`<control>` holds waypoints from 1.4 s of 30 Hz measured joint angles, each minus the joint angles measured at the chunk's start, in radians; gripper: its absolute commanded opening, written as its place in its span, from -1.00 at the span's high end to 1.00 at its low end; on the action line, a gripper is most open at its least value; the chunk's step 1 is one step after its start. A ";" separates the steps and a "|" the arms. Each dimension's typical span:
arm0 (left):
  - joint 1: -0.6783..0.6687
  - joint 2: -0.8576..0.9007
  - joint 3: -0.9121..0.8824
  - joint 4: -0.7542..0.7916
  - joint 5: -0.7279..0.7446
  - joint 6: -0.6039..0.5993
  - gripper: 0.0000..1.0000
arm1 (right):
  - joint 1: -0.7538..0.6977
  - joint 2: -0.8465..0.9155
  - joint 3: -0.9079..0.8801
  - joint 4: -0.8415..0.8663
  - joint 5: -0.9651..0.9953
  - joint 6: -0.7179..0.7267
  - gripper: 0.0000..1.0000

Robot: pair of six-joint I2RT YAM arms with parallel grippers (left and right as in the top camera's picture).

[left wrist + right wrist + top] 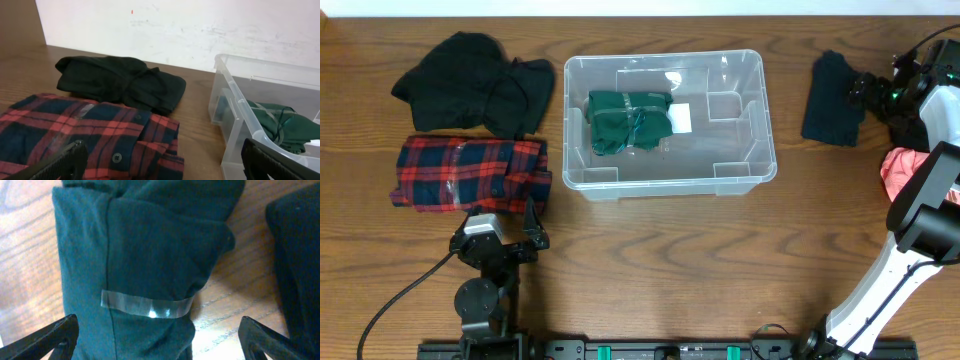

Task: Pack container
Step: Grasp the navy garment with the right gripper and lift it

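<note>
The clear container [663, 186] stands mid-table with a folded green garment [628, 120] inside, next to its white label. My left gripper [505, 225] rests open near the front edge, just below a folded red plaid shirt [470, 172]. In the left wrist view its jaws [165, 160] stand wide over the plaid shirt [85, 135], with the container [235, 100] to the right. My right gripper [860, 95] hovers at the right edge of a dark folded garment [833, 98]. In the right wrist view it [157, 335] is open around that taped dark garment [140, 255], holding nothing.
A black garment [475, 82] lies at the back left, behind the plaid shirt. A pink-red cloth [903, 172] lies at the far right by the right arm. A dark shape [295, 245] sits beside the taped garment in the right wrist view.
</note>
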 measured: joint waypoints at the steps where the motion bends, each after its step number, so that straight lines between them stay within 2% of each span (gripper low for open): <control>1: 0.000 0.000 0.000 0.000 0.000 0.000 -0.96 | 0.000 0.001 0.000 0.001 0.003 0.009 -0.95; 4: 0.000 0.000 0.000 0.000 0.000 0.000 -0.96 | 0.004 0.009 0.000 0.002 0.008 0.028 -0.84; 10: 0.000 0.000 0.000 0.000 0.000 0.000 -0.96 | 0.013 0.068 0.015 -0.002 0.009 0.041 -0.43; 12: 0.000 0.000 0.000 0.000 0.000 0.000 -0.96 | 0.013 0.078 0.022 -0.009 0.006 0.043 -0.17; 14: 0.000 0.000 0.000 0.000 0.000 0.000 -0.96 | 0.013 0.086 0.028 -0.018 0.000 0.048 0.30; 16: 0.000 0.000 0.000 0.000 0.000 0.000 -0.96 | 0.014 0.092 0.029 -0.027 -0.029 0.057 0.57; 18: 0.000 0.000 0.000 0.000 0.000 0.000 -0.96 | 0.014 0.093 0.031 -0.032 -0.043 0.055 0.72; 25: 0.000 0.000 0.000 0.000 0.000 0.000 -0.96 | 0.014 0.069 0.024 -0.054 -0.033 0.039 0.96; 29: 0.000 0.000 0.000 0.000 0.000 0.000 -0.96 | 0.017 0.007 -0.003 -0.064 -0.014 0.024 0.97; 36: 0.000 0.000 0.000 0.000 0.000 0.000 -0.96 | 0.081 -0.293 -0.013 -0.055 -0.013 -0.026 0.97; 42: 0.000 0.000 0.000 0.000 0.000 0.000 -0.96 | 0.280 -0.526 0.000 -0.018 -0.042 -0.141 0.97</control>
